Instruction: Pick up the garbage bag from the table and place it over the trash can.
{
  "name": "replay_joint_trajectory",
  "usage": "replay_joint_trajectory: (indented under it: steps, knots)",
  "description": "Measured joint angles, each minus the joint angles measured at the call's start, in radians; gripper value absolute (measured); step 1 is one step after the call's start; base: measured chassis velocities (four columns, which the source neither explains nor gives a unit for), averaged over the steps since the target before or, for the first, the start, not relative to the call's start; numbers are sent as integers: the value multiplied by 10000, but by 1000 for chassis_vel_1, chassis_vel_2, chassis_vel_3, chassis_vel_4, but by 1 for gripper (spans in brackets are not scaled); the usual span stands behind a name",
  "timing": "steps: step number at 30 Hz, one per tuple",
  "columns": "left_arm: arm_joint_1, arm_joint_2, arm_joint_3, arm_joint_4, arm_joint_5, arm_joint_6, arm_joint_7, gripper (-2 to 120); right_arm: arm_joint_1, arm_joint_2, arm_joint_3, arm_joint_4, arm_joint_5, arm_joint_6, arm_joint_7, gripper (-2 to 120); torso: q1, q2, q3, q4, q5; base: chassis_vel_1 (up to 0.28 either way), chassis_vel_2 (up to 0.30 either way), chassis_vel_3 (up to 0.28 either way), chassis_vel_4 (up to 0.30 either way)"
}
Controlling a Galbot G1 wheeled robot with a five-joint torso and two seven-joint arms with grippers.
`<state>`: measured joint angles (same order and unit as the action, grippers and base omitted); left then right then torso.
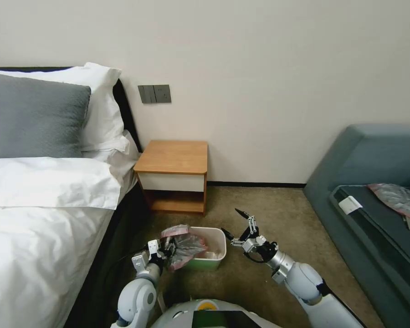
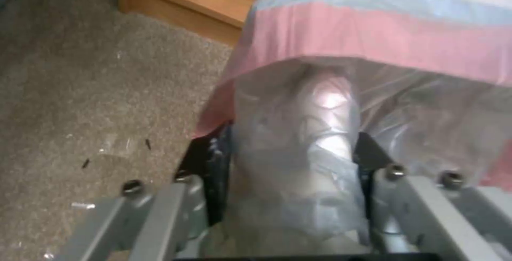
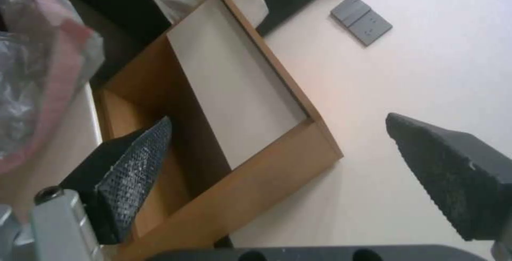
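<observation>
Garbage bag [image 1: 183, 246] sits low in the frame, left of centre, draped over the left end of the trash can [image 1: 212, 260] on the carpet. Left gripper [image 1: 165, 252] is clamped on its crumpled plastic. Right gripper [image 1: 234, 226] hangs just right of the can, jaws spread wide, holding nothing. Table [image 1: 174, 157] stands behind, at centre.

translucent grey garbage bag [image 1: 183, 248] with a pink-red rim; pale green trash can [image 1: 211, 262], cream inside; orange-brown surface [image 1: 174, 157] with a white drawer front; speckled tan carpet [image 1: 269, 209].
</observation>
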<state>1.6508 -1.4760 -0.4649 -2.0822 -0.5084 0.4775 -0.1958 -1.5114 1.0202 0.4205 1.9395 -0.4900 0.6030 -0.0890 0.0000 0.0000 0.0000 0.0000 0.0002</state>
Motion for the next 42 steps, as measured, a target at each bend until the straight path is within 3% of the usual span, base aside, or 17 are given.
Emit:
replay_joint_trajectory:
  steps: [8,10,14,18,21,23,33,42]
  knots:
    - [85,-83,87,-19,270,-252,-61,7,-7,11,1,120,10,0,45,100,0,-1,0,1,-2,0,0,0,0]
    - [114,-94,113,-36,315,-354,-92,5,-7,34,-30,187,27,-1,94,100,0,0,0,0,-5,0,0,0,0]
    - [209,-41,190,-92,674,-952,-94,5,-91,74,-292,597,593,-215,199,100,0,-1,1,0,-4,0,0,0,0]
    - [254,77,297,-270,1184,-1790,133,5,-172,-81,-911,1437,1917,-1012,122,100,0,-1,0,-2,-6,0,0,0,0]
    - [254,129,345,-423,1313,-2110,269,5,63,-298,-1367,1781,2397,-1623,79,100,0,-1,0,-2,-3,0,0,0,0]
    - [257,212,445,-728,1368,-2312,382,5,922,-756,-1959,1958,2723,-2635,-61,100,0,0,0,2,-2,0,0,0,0]
    - [359,178,485,-1155,1377,-2437,373,5,1976,-1464,-2796,2001,2575,-4008,-674,100,0,0,0,0,-3,0,0,0,0]
    - [488,47,620,-1790,1085,-2501,344,5,4034,-1149,-4090,1342,2592,-4763,-1632,100,0,-1,1,1,-2,0,0,0,0]
